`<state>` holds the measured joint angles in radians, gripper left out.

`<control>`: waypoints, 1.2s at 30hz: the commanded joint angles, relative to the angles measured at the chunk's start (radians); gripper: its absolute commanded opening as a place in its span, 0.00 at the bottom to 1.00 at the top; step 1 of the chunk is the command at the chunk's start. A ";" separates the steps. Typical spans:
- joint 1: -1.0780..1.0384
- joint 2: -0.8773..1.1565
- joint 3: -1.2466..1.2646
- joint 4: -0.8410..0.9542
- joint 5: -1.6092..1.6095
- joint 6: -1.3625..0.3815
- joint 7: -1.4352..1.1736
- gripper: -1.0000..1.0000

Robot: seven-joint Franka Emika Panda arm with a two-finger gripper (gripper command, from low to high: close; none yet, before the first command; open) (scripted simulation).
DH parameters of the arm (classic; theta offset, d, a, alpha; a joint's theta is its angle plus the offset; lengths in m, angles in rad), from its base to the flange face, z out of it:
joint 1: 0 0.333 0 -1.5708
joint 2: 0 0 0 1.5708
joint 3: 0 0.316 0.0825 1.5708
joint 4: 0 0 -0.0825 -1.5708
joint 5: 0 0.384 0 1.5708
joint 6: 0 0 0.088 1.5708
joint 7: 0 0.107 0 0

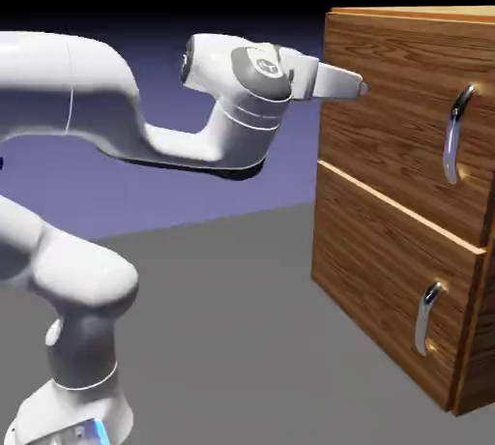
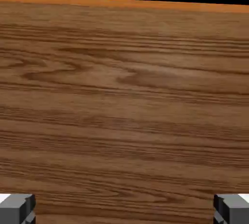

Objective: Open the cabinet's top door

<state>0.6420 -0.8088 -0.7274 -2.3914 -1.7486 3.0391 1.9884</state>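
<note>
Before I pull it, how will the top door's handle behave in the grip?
The handle looks like polished metal, so probably rigid but slippery. It bows out from the top door, likely leaving room for a finger behind. The open gripper hasn't reached it.

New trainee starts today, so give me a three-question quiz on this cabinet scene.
1. True or false: the top door is shut.
2. The gripper is: A) clamped on a handle, B) open, holding nothing, C) out of sight.
3. What fills the hand view between the fingertips?

Key: 1 true. 2 B. 3 The cabinet's wood grain; no handle shows there.
</note>
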 commanded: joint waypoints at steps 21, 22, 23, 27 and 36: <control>0.329 -0.125 -0.380 0.219 -0.913 0.001 0.652 1.00; 0.345 -0.131 -0.398 0.229 -0.957 0.001 0.683 1.00; 0.360 -0.137 -0.416 0.239 -1.000 0.001 0.714 1.00; 0.412 -0.156 -0.476 0.274 -1.144 0.001 0.816 1.00; 0.594 -0.116 -0.582 0.411 -1.149 -0.014 0.814 0.00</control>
<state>1.2358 -0.9250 -1.3093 -1.9804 -2.8973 3.0250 2.8028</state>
